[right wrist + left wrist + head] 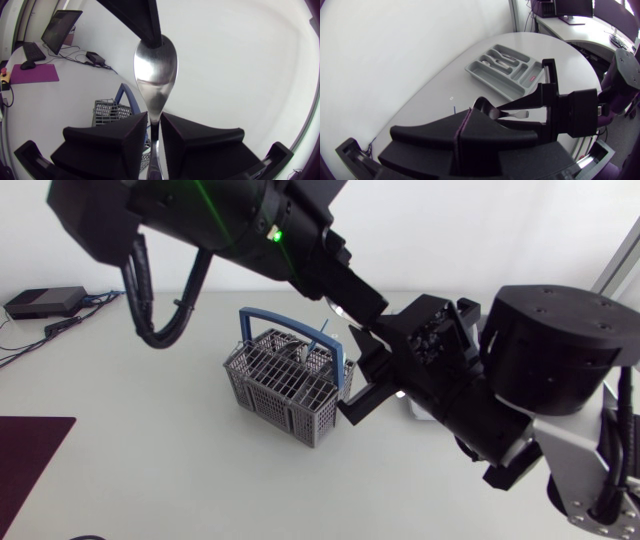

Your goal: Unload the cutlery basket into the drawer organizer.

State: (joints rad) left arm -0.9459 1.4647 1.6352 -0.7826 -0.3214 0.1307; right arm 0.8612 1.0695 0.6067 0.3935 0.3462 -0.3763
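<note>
**Spoon Held by Both Claws Over the Basket**

The cutlery basket (283, 385) stood on the bench (150, 440). Above its right end, the left claw (468, 116) pinched the bowl tip of the spoon (155, 70), while the right claw (154, 122) clenched its neck. This was probably a handover toward the drawer organizer (506, 70), which lay beyond.

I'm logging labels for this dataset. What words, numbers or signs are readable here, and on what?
No text here can be read.
Red mark in the organizer: too small to tell whether it is print.
Basket: no print shows.
Spoon: no print shows.
</note>
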